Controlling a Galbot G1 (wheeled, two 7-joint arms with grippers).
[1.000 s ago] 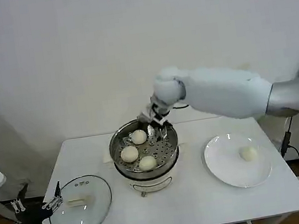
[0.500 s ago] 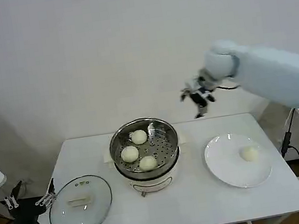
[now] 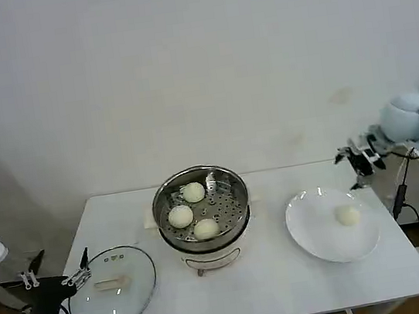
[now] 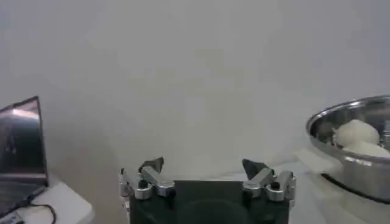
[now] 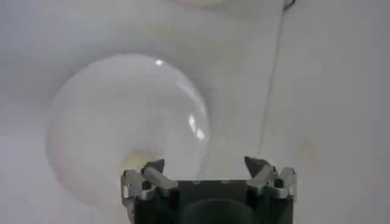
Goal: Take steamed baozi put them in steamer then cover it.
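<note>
Cover (image 3: pixel 112 286): one, flat on the table's near left, left gripper (image 3: pixel 58 273) beside it, fingers spread, empty.
Steamer (image 3: pixel 201 209): one, mid-table, holding three baozi (image 3: pixel 180 216).
Plate (image 3: pixel 314 232): one, right, bearing the fourth baozi (image 3: pixel 348 215).
Right gripper (image 3: pixel 358 158): above the plate's far rim, spread, apparently empty. It should descend straddling the bun squarely and close gently.
</note>
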